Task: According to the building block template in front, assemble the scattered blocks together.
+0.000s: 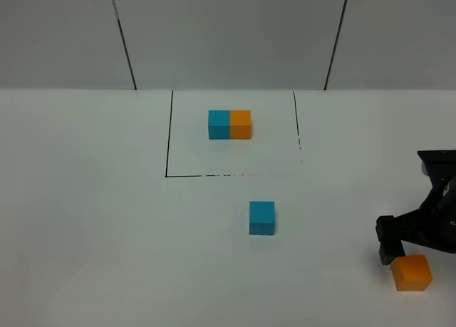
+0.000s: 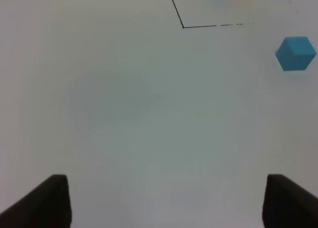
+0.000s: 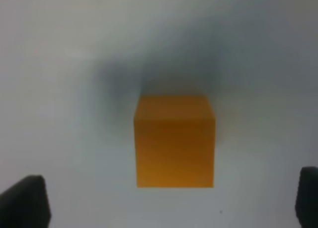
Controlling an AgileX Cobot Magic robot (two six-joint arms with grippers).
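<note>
Fingers (image 3: 24,204) of my right gripper (image 3: 166,205) stand wide, with the matte orange cube (image 3: 174,141) just ahead of them and not touched; my left gripper (image 2: 168,195) gapes equally wide over the white table (image 1: 85,220). The blue-orange two-cube template bar (image 1: 229,125) sits inside the black-lined square (image 1: 168,135), and the matte sky-blue cube (image 1: 261,218) sits just outside it.

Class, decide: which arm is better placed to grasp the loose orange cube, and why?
Right. The right gripper is open close beside the matte orange cube; the left gripper is over the white table, away from it.

the blue-orange template bar (image 1: 229,125) sits inside the marked square, blue half left. the loose blue cube (image 1: 261,218) lies just outside it. the orange cube (image 1: 411,273) rests far right.
</note>
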